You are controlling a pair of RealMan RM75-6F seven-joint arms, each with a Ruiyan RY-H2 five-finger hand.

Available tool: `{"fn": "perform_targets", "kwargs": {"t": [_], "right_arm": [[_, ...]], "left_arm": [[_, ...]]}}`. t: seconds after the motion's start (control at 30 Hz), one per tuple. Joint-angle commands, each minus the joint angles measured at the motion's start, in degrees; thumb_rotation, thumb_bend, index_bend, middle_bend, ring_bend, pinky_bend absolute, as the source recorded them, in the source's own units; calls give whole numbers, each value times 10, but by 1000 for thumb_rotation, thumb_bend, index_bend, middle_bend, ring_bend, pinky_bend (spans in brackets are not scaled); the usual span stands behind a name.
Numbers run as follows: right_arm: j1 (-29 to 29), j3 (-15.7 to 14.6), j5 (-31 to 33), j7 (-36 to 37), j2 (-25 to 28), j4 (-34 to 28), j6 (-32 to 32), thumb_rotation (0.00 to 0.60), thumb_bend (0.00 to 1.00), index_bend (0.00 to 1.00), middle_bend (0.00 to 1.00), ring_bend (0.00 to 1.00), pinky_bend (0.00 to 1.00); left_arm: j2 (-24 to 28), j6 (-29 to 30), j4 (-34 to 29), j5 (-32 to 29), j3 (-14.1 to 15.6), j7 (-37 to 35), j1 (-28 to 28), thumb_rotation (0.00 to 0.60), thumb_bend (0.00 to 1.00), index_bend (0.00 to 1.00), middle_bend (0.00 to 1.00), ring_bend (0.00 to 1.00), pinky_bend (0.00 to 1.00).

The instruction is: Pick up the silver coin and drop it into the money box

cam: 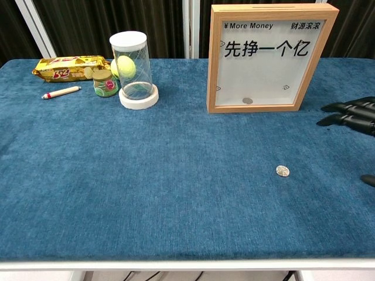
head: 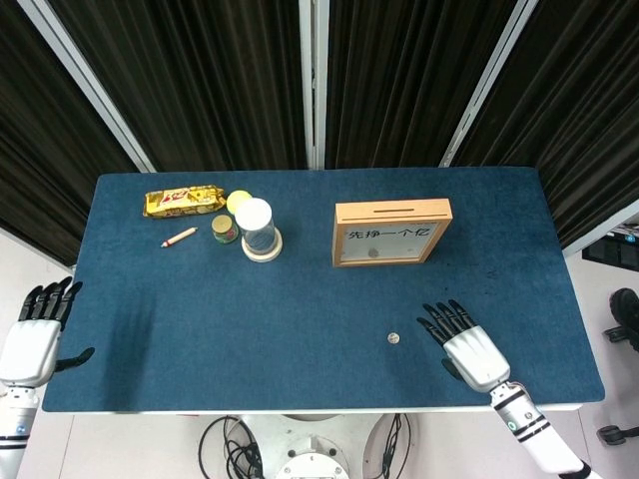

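A: Where is the coin?

B: The silver coin (head: 393,338) lies flat on the blue table (head: 300,299), toward the near edge and right of the middle. Nothing touches it.

A: And the money box?

B: The money box (head: 391,232) stands upright farther back, a wooden frame with a clear front and a slot along its top. One coin sits at the bottom inside it. The silver coin on the cloth is well apart from the box, in front of it.

A: Which hand is closest?

B: The right hand (head: 465,346) hangs over the table just to the right of the coin, back upward, fingers (cam: 345,108) stretched out and spread, holding nothing. From the chest camera only its dark fingertips show at the right edge.

A: The other one?

B: The left hand (head: 36,334) is off the table's left near corner, fingers apart, empty as well.

A: Anything else on the cloth?

B: At the back left, a clear jar (head: 259,229) with a white lid, a yellow ball (cam: 126,66) behind it, a small jar (head: 225,230) with a green label, a yellow snack packet (head: 184,201) and a pen (head: 179,238).
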Motion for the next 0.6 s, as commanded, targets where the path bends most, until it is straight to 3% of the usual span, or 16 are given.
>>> {"fn": "perform_targets", "kwargs": {"t": [0.03, 0.37, 0.6], "right_arm": [[11, 6, 13, -6, -13, 0, -16, 600, 226, 153, 0, 0, 0], [37, 17, 36, -13, -62, 23, -50, 600, 226, 305, 0, 0, 0], [53, 25, 57, -21, -97, 57, -72, 600, 227, 313, 0, 0, 0]], "left_arm": [[0, 1, 1, -1, -1, -2, 1, 600, 124, 52, 0, 0, 0], [3, 1, 4, -2, -1, -5, 2, 600, 124, 52, 0, 0, 0], [6, 5, 4, -3, -2, -8, 4, 600, 124, 52, 0, 0, 0]]}}
